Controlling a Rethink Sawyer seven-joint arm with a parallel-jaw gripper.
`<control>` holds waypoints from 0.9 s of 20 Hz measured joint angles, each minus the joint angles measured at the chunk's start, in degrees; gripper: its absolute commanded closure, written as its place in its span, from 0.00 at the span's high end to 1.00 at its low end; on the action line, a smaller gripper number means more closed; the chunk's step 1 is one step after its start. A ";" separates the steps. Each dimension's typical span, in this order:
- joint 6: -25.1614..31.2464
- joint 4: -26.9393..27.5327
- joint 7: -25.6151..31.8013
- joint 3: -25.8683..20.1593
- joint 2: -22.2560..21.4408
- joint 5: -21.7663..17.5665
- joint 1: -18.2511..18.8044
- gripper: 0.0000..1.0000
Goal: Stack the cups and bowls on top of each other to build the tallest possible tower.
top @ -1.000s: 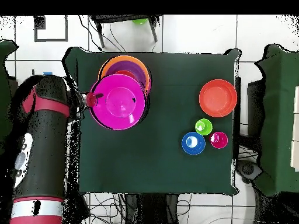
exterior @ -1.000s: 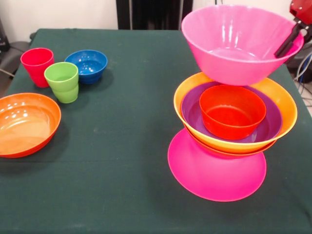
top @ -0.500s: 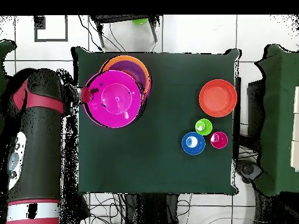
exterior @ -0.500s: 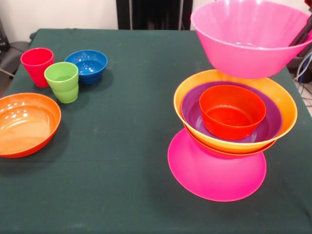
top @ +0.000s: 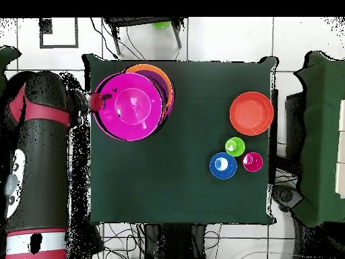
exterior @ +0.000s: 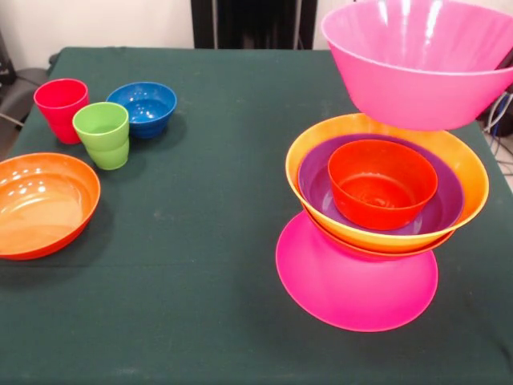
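The robot's gripper [top: 98, 102] is showing only in the overhead view, as a small red and black part sitting at the rim of a large glossy hot pink plastic bowl [exterior: 425, 60]; its fingers are closed on that rim. This round, faintly ribbed bowl is hanging upright in the air above the tower [exterior: 377, 224], clear of it, and nothing is showing inside it. The tower is standing on the dark green cloth-covered table [exterior: 200, 241]: an upturned hot pink bowl [exterior: 353, 289] is forming its base, a large smooth orange bowl [exterior: 469, 172] is sitting on that, a medium purple bowl [exterior: 317, 180] is nesting in the orange one, and a small deep red-orange bowl [exterior: 381, 184] is nesting in the purple one, holding nothing. Well apart on the other side of the table, a shallow red-orange bowl [exterior: 40, 204] is lying upright and holding nothing. Just beyond it, a lime green plastic tumbler [exterior: 102, 135], a red plastic tumbler [exterior: 61, 108] and a small blue bowl [exterior: 143, 108] are standing close together, all upright.
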State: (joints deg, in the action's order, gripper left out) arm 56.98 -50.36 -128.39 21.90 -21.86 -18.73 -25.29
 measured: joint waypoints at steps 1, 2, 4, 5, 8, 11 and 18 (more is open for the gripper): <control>-0.01 0.47 0.00 0.12 0.37 -0.01 0.08 0.00; 0.00 0.74 0.00 0.19 0.58 -0.01 0.13 0.00; 0.00 1.56 0.00 0.33 1.32 -0.01 0.28 0.00; 0.00 1.87 0.00 0.37 1.68 -0.01 0.35 0.00; 0.00 2.90 0.00 0.43 2.85 -0.01 0.54 0.00; 0.00 3.87 0.00 0.42 4.21 0.00 0.74 0.00; -0.01 5.09 0.00 0.43 6.28 0.00 1.22 0.00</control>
State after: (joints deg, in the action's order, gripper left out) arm 56.97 -45.27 -128.39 22.33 -15.58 -18.73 -24.07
